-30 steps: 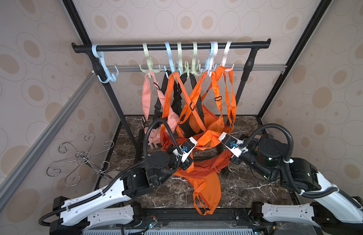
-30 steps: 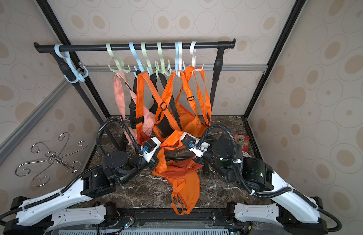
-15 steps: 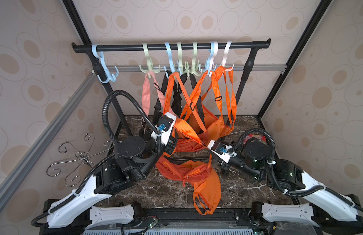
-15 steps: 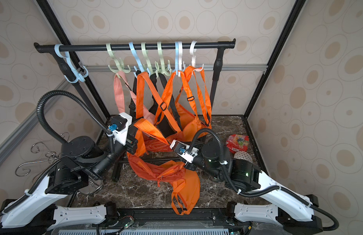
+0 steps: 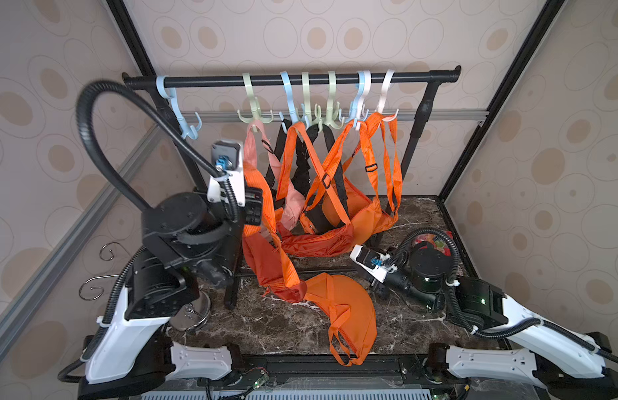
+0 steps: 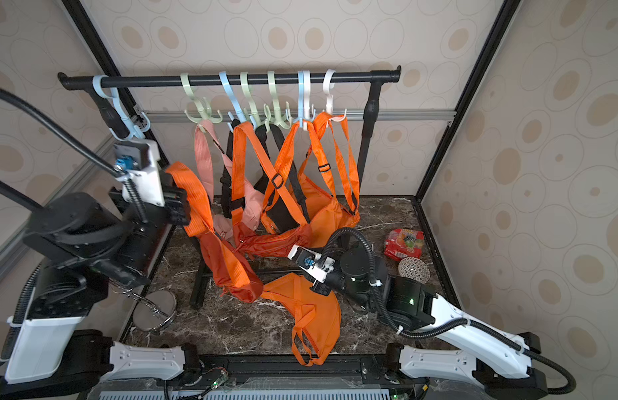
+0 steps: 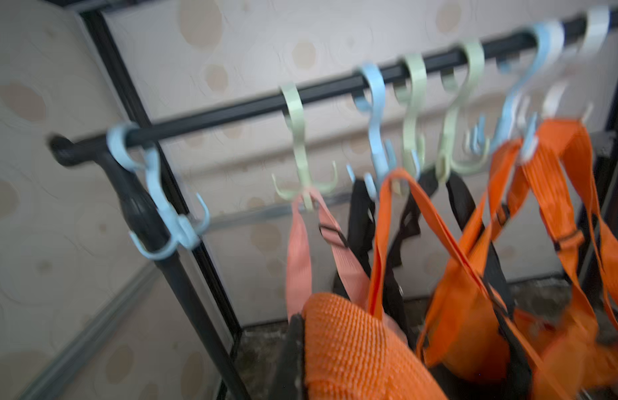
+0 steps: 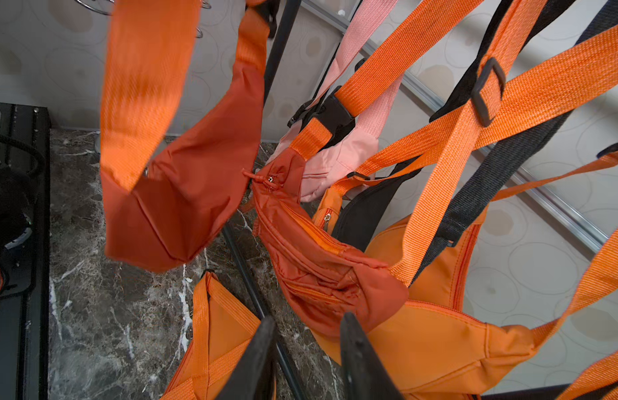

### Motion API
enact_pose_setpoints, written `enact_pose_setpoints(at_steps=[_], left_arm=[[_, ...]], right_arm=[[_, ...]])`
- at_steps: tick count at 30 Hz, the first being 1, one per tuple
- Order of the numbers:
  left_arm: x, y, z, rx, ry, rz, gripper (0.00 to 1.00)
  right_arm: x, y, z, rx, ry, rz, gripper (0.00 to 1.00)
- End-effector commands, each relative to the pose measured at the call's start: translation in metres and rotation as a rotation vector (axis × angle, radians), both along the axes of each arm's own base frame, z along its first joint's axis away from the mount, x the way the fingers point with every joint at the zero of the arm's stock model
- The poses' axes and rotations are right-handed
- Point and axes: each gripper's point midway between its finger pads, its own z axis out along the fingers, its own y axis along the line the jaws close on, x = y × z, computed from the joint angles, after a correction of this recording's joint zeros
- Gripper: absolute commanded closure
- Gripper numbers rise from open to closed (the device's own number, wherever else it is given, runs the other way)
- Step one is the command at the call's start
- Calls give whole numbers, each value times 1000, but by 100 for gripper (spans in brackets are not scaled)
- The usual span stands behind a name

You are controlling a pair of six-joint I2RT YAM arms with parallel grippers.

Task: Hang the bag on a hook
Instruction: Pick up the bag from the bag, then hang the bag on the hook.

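Since a second ago my left hand (image 5: 254, 207) has climbed, clamped on the strap (image 5: 258, 180); the bag (image 5: 266, 263) dangles beside the hung bags (image 5: 335, 239), below the blue hook (image 5: 189, 129). Right hand (image 8: 307, 323) let go, jaws apart. I fear the strap snagging them.

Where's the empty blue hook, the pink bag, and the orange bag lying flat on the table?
blue hook (image 7: 182, 230): left wrist view, where its prongs meet.
pink bag (image 6: 204, 162): a top view, on its strap.
orange bag (image 5: 349, 304): a top view, middle of its pouch.
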Motion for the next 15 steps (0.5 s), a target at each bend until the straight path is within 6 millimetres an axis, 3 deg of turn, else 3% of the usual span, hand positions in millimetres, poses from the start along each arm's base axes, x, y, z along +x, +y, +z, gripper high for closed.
enact_pose_setpoints(at_steps=[1,2,5,9,15], left_arm=[[25,-34,-22,180,100,6,100],[38,-39,-22,202,102,31,100],[58,-15,-1,109,43,63,100],[53,33,26,-9,-64,181,100],[46,53,46,5,-103,282,100]], right_arm=[[-1,3,12,55,-4,21,67],[-2,5,12,59,-4,27,68],[-5,5,13,75,14,36,68],[-9,-3,17,134,27,37,68],[-7,-1,9,130,32,26,69]])
